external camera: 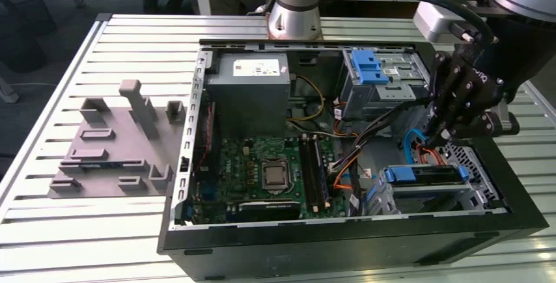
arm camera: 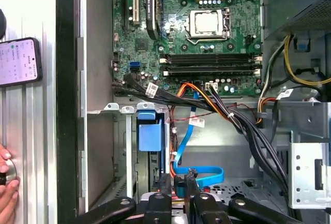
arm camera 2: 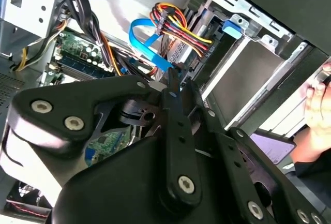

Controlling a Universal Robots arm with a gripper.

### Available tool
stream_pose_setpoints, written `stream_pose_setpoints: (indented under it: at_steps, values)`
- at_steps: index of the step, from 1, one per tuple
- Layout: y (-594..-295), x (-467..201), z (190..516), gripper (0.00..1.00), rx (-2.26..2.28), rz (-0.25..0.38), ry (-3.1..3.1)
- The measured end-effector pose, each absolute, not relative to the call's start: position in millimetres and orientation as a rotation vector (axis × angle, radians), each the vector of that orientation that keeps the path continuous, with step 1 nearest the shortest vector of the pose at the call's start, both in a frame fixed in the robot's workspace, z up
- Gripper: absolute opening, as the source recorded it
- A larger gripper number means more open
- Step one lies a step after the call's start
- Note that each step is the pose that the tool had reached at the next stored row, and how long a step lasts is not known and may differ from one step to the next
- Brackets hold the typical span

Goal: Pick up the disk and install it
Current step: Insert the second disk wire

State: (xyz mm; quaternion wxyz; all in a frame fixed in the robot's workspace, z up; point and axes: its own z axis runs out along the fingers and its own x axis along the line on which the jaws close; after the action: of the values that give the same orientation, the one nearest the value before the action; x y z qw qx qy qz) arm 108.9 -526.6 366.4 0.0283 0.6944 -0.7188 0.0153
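The disk (external camera: 423, 175) lies in the drive bay at the case's corner on the exterior view's right, its blue bracket (external camera: 402, 174) facing the motherboard. In the first wrist view the disk's blue bracket (arm camera: 150, 135) stands edge-on in the bay. My gripper (external camera: 437, 141) hangs inside the case just above and behind the disk, apart from it. In both wrist views the fingers (arm camera: 190, 182) are drawn together, the tips (arm camera 2: 173, 81) right by the end of a blue flat cable (arm camera 2: 142, 30). Nothing is clearly held between them.
The open black computer case (external camera: 347, 244) holds a green motherboard (external camera: 260, 166), a grey power supply box (external camera: 252, 88), a blue-latched metal drive cage (external camera: 378, 68) and cable bundles (arm camera: 227, 113). A grey fixture (external camera: 113, 146) lies at the exterior view's left. A person's hand (arm camera: 5, 182) and phone (arm camera: 18, 61) are beside the case.
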Motion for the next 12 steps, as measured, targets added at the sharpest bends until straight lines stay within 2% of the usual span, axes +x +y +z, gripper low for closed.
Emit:
stream_pose_setpoints:
  at_steps: [12]
  values:
    - [-523.3, 108.9, 354.3, 0.23, 2.141, 0.052, -2.216]
